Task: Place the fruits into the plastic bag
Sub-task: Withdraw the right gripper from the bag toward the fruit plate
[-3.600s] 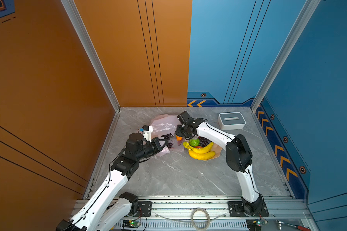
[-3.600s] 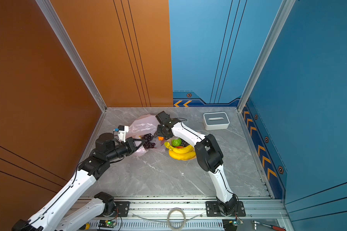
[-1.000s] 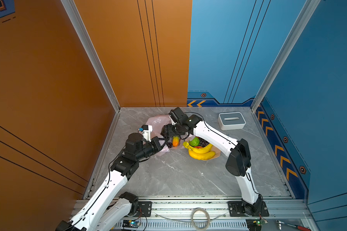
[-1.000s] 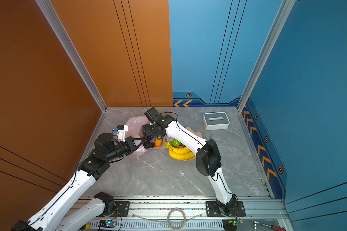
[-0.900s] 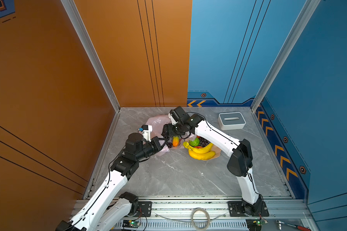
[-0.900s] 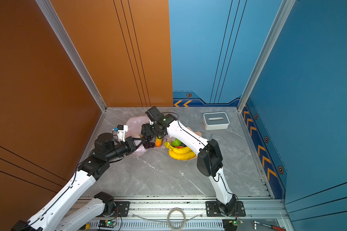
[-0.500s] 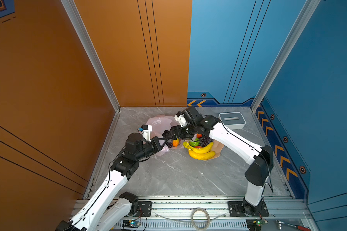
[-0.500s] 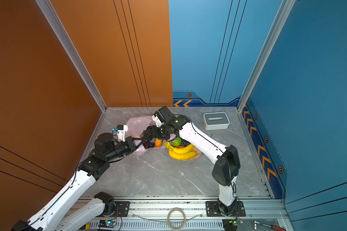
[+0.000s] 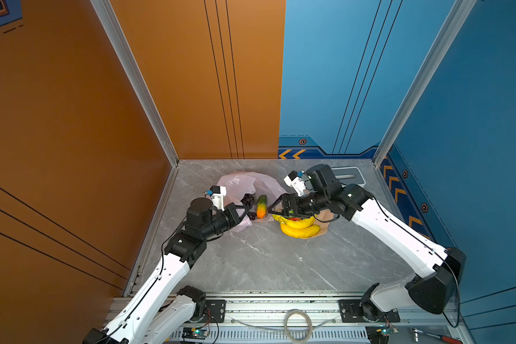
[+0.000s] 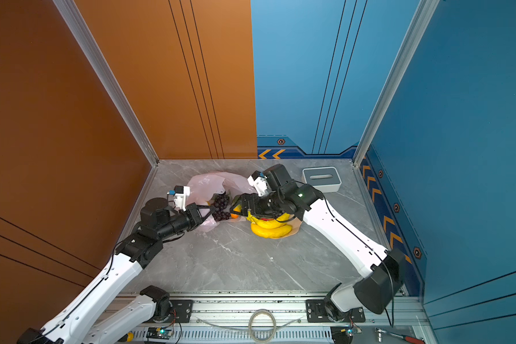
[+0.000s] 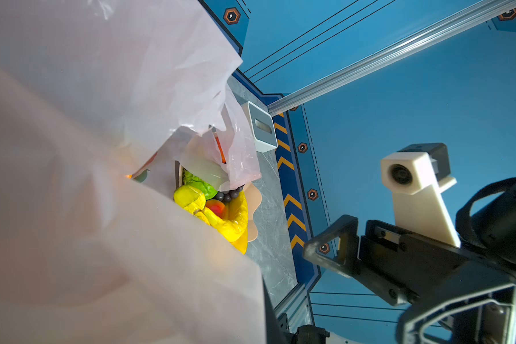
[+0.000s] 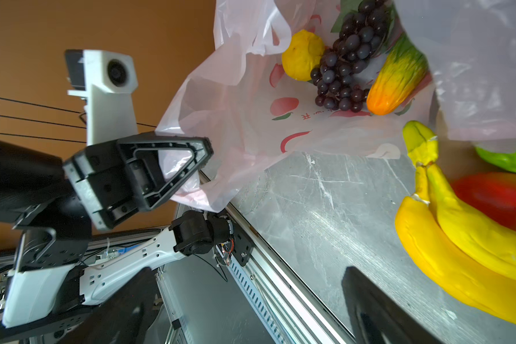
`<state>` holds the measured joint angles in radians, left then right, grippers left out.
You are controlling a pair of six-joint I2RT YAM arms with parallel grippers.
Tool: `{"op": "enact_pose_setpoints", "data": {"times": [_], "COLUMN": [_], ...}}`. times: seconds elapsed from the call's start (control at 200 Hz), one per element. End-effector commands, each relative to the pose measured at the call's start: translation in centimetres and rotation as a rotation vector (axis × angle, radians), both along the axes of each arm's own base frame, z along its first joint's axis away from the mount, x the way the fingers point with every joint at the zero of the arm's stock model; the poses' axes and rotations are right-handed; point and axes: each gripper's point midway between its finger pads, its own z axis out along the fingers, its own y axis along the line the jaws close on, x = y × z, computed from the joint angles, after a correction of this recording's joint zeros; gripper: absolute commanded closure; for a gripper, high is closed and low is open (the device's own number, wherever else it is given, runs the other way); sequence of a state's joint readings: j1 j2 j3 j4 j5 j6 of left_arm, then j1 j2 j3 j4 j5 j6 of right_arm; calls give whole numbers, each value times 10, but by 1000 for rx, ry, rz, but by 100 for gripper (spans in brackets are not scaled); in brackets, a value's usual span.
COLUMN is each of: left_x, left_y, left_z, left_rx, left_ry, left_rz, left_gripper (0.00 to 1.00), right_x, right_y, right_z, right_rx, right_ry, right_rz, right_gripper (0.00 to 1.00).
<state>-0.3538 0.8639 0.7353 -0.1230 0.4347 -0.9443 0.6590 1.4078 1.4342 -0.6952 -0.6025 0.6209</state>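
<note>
The pale-pink plastic bag (image 9: 239, 184) lies open on the table. My left gripper (image 9: 242, 208) is shut on its near edge and holds the mouth up. Dark grapes (image 12: 346, 59), a yellow round fruit (image 12: 303, 55) and the green-to-orange oblong fruit (image 9: 261, 207) lie inside the mouth. My right gripper (image 9: 272, 209) hangs open and empty between the bag and the peach bowl (image 9: 322, 216). The bowl holds the banana bunch (image 9: 300, 227), a red mango (image 12: 495, 196) and a green lime (image 12: 507, 160). The bag covers my left jaws in the left wrist view.
A white-and-grey slotted box (image 10: 322, 178) stands at the back right, behind my right arm. The orange wall and the table's left rail run close beside the bag. An aluminium rail borders the table's front edge.
My right arm has drawn back to the right, from over the bag's mouth toward the bowl, and its jaws have spread wider. The left gripper has stayed put, while the bag has shifted a little.
</note>
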Motion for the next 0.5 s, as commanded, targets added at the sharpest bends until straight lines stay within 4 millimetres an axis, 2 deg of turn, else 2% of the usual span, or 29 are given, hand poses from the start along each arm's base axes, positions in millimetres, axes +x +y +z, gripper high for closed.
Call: {"op": "enact_pose_setpoints", "data": {"times": [0.0,0.125,0.285,0.305,0.496], "left_x": [2,1,1,1,2], "left_y": [3,4,4,4,5], "left_z": [6,7,5,5,4], "left_rx": [-11,-8,-5,-4,-3], "left_ry": [-18,-19,-16,-15,-13], "left_rz": [18,18,20,21,23], "left_gripper": [100,100,100,100,100], "right_x": [-4,-4,3,-2,0], "right_y": [-16,-44,-84,-81,-88], "right_z": [-2,-14,-28,-28,-37], "right_rx": [0,-138,-449,-475,-641], "right_ry": [-37,-129,-311,-336,-419], "right_rz": [2,-47,-100,-81,-56], "right_gripper": [3,1,0,0,0]}}
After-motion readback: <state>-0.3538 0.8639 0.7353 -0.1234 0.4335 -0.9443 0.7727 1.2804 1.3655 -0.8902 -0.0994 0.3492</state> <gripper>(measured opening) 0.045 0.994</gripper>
